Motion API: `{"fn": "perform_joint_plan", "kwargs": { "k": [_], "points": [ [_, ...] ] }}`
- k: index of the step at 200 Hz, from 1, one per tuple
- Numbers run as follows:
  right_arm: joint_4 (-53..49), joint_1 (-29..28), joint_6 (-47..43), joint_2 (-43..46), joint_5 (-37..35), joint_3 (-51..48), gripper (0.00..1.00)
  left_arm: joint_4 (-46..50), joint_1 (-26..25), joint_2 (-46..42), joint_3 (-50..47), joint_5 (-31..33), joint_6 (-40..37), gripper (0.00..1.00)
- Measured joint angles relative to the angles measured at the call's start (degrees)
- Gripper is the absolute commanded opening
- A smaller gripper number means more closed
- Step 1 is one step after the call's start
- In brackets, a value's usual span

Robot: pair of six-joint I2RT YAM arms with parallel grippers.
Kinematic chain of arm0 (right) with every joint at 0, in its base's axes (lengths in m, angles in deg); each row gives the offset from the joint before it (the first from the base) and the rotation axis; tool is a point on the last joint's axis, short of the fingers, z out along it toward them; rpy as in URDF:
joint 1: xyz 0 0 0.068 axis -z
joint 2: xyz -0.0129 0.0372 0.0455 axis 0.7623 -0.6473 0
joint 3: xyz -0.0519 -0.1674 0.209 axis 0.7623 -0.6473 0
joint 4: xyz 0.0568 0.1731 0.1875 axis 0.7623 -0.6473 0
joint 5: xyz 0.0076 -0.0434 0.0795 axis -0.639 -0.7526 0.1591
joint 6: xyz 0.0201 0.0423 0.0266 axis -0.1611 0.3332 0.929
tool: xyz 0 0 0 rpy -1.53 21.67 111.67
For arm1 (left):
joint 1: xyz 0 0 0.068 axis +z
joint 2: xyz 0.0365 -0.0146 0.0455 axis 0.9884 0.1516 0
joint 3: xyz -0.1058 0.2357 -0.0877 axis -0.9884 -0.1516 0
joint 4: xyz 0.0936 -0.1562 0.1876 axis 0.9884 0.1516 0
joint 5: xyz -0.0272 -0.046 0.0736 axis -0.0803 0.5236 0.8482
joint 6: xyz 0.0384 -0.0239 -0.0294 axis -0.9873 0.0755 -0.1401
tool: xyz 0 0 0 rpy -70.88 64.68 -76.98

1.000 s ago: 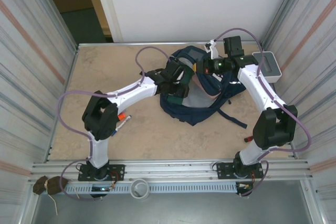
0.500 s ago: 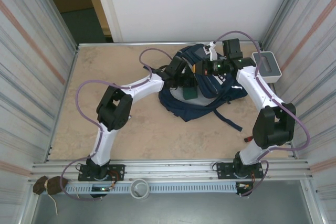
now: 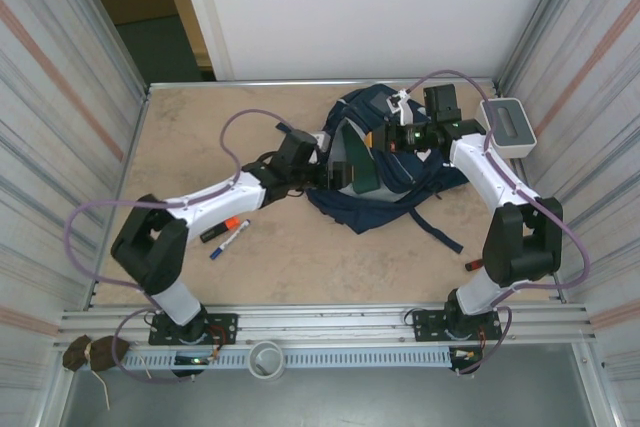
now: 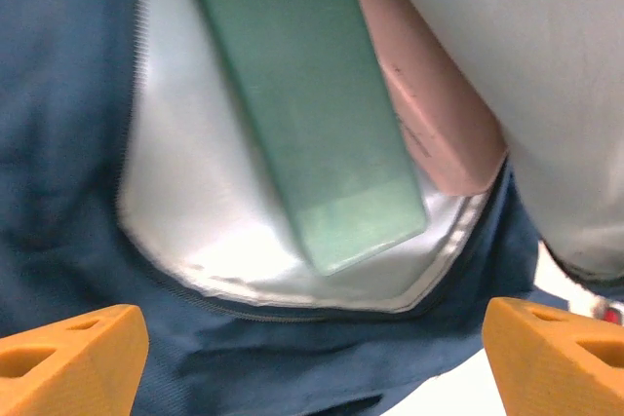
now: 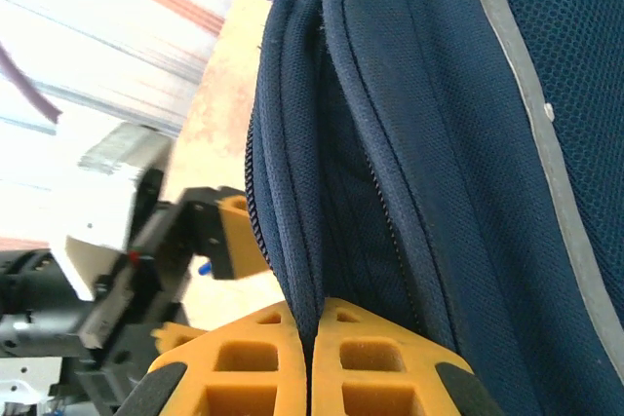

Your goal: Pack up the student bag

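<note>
Jaws of the left gripper [image 4: 312, 358] are found spread and empty, the right gripper's [image 5: 310, 338] clamped on the rim of the student bag [image 3: 390, 192] at one o'clock on the surface [image 3: 200, 137], a green book [image 4: 312, 114] lodged inside, markers [image 3: 226, 232] at eight o'clock judged unpacked.

My beige table [image 3: 300, 267].
On it: student bag [image 3: 365, 211] upper centre, two markers [image 3: 225, 235] centre left, white-grey box [image 3: 508, 125] upper right.

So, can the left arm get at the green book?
Probably yes: the left fingers stand open facing the green book, and the right fingers pinch the rim of the student bag, holding its mouth open.
</note>
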Motion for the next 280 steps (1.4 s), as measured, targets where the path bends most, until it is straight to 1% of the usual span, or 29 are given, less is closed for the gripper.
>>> {"fn": "perform_joint_plan", "kwargs": {
  "k": [23, 42, 51, 68, 84, 103, 121, 132, 166, 169, 173, 179, 190, 199, 212, 230, 251, 264, 280],
  "points": [
    [0.3, 0.0, 0.0, 0.4, 0.0, -1.2, 0.00, 1.7, 2.6, 1.4, 0.4, 1.9, -1.0, 0.87],
    [0.5, 0.0, 0.0, 0.6, -0.1, -1.6, 0.00, 3.0, 4.5, 5.9, 1.9, 1.7, -1.5, 0.80],
    [0.5, 0.0, 0.0, 0.7, -0.3, -1.6, 0.00, 3.0, 4.8, 8.1, 2.4, 0.9, -1.4, 0.73],
    [0.4, 0.0, 0.0, 0.7, -0.9, -1.6, 0.00, 2.9, 4.2, 11.6, 2.6, -0.6, -1.4, 0.56],
    [-0.5, -0.6, 0.0, 0.7, -1.5, -1.6, 0.03, 2.8, 3.5, 12.7, 2.6, -1.9, -1.3, 0.41],
    [-1.4, -1.9, -0.1, -0.5, -2.8, -0.6, 0.06, 0.1, 2.8, 11.5, 0.7, -3.3, -1.1, 0.24],
    [-1.5, -3.7, -0.1, -2.4, -3.7, 0.3, 0.11, -2.8, 2.8, 8.7, -2.7, -4.3, -0.7, 0.13],
    [-1.9, -4.5, -0.1, -3.3, -4.2, 0.3, 0.18, -4.6, 2.8, 6.8, -4.9, -5.3, -0.2, 0.07],
    [-5.0, -5.9, -1.5, -3.8, -6.1, 0.1, 0.42, -10.0, 2.5, 1.0, -12.5, -8.3, 1.5, 0.02],
    [-4.9, -5.9, -2.1, -3.5, -6.3, -0.3, 0.44, -10.4, 2.4, 0.6, -13.1, -8.4, 1.7, 0.01],
    [-5.0, -5.8, -1.9, -2.9, -6.6, -0.8, 0.51, -10.7, 2.3, 0.3, -13.6, -8.5, 2.0, 0.00],
    [-4.8, -5.6, -2.1, -1.9, -7.0, -2.0, 0.56, -11.2, 2.2, -0.2, -14.4, -8.8, 2.4, 0.00],
    [-4.5, -4.8, -2.7, 1.0, -7.6, -5.1, 0.61, -12.2, 2.0, -0.6, -15.5, -9.0, 3.0, 0.00],
    [-4.3, -3.3, -2.4, 3.9, -9.0, -7.9, 0.63, -12.8, 1.9, -0.9, -16.2, -9.1, 3.4, 0.00],
    [-3.7, 0.7, -1.6, 7.4, -11.3, -11.7, 0.64, -12.8, 1.8, -1.7, -17.3, -8.9, 4.0, 0.00],
    [-2.8, 6.3, 0.0, 8.7, -16.6, -14.0, 0.64, -12.6, 1.1, -3.3, -18.4, -8.0, 4.3, 0.00],
    [0.4, 9.9, 2.6, 5.9, -22.2, -14.7, 0.63, -12.5, -0.8, -4.9, -19.0, -6.4, 4.9, 0.00],
    [2.8, 10.5, 4.2, 2.7, -23.9, -14.6, 0.62, -12.6, -2.2, -5.7, -19.6, -5.2, 5.6, 0.00],
    [4.2, 10.4, 5.9, -3.4, -24.5, -12.8, 0.62, -12.9, -4.4, -6.6, -20.8, -3.1, 6.4, 0.00]
  ]
}}
